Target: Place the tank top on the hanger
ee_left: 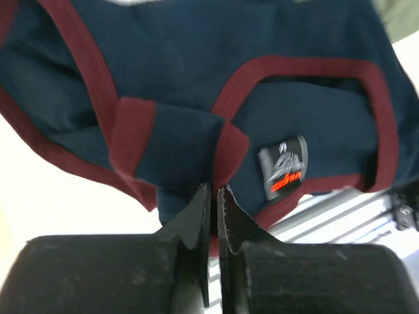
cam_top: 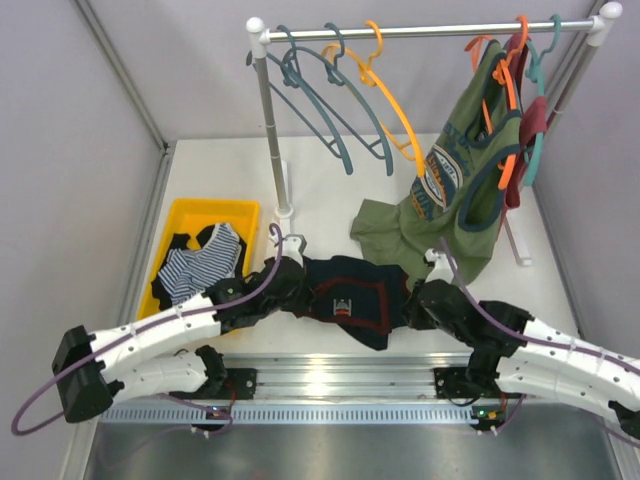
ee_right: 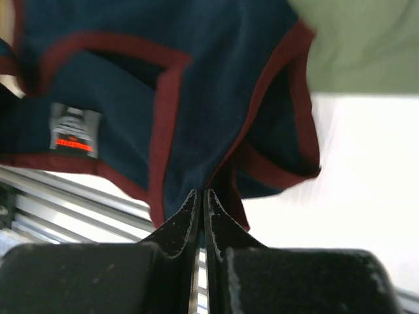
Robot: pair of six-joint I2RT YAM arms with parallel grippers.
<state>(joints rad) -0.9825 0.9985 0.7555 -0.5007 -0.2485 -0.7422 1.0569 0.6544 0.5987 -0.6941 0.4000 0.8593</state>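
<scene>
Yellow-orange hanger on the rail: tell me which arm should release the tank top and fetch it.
Right, probably. The left gripper and right gripper are both shut on the tank top, but the hanger hangs with its lower end slanting toward the right arm's side, farther from the left.

2 arms low and inward, left gripper [ee_left: 213, 191] and right gripper [ee_right: 200, 193] tight on tank top [cam_top: 360, 285]

In your left gripper [ee_left: 214, 196] and right gripper [ee_right: 200, 199], both scuffed matt black, the tank top [cam_top: 350, 290] is soft matt cloth. Beyond them, the hanger [cam_top: 395, 108] is smooth plastic on a shiny metal rail [cam_top: 420, 30].
</scene>
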